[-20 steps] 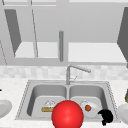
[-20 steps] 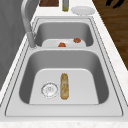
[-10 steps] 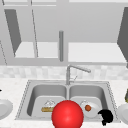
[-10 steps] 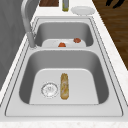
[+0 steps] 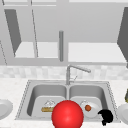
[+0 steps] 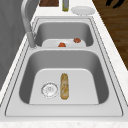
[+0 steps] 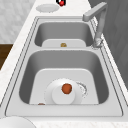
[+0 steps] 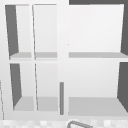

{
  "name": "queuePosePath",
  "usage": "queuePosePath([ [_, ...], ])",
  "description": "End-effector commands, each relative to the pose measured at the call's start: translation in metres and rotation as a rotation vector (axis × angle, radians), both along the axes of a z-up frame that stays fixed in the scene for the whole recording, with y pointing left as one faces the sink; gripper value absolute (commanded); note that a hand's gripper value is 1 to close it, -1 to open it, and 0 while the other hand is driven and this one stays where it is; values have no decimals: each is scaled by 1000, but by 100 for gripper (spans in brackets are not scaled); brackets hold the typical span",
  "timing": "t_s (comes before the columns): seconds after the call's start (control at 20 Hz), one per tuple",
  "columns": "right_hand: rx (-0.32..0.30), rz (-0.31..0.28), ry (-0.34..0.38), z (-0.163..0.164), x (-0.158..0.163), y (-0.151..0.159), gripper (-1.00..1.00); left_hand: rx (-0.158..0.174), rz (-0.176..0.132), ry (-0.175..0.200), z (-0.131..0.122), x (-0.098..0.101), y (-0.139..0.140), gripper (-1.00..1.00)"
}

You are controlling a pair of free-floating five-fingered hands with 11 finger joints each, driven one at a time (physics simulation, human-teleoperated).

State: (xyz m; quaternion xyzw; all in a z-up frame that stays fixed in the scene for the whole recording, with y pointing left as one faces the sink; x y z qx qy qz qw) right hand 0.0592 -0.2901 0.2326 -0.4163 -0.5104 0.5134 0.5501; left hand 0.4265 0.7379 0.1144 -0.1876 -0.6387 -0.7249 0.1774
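My right hand (image 5: 106,117) hangs in the air off the sink's front right corner, fingers relaxed and holding nothing; in the left side view the same hand (image 6: 113,3) is out over the floor. A white plate (image 7: 63,94) lies in the right basin with a red-orange tomato (image 7: 66,88) on it. Another reddish piece (image 6: 77,40) lies next to the plate. In the left basin a long bread roll (image 6: 64,86) lies beside the drain (image 6: 49,89). A big red ball (image 5: 67,115) sits at the front centre. A small black shape, seemingly the other hand (image 7: 59,1), shows far off, with something red at it.
The faucet (image 5: 75,70) stands behind the divider, its spout over the right basin. White plates rest on the left counter (image 5: 4,108) and the right counter (image 6: 83,10). A bottle (image 6: 65,5) and a wooden board (image 6: 48,2) stand on the right counter. Open cabinet shelves (image 8: 95,105) are above.
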Motion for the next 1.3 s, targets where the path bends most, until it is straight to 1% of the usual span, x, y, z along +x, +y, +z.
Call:
queuePosePath([
  [0.0,0,0,0,0,0,0,0,16,-7,0,-3,-7,-1,100],
  [0.2,0,0,0,0,0,0,0,3,4,-25,-2,-7,0,100],
  [0.3,0,0,0,0,0,0,0,14,-9,-31,2,-4,-4,100],
  [0.35,0,0,0,0,0,0,0,10,-12,-32,8,-4,-5,100],
  [0.45,0,0,0,0,0,0,0,3,-8,-28,23,-3,-11,100],
  [0.65,0,0,0,0,0,0,0,-3,7,-12,48,2,-20,100],
  [0.95,0,0,0,0,0,0,0,-3,18,-25,90,2,-44,100],
  [1.05,0,0,0,0,0,0,0,-3,20,-31,102,2,-54,100],
  [1.25,0,0,0,0,0,0,0,-3,24,-32,124,2,-79,100],
])
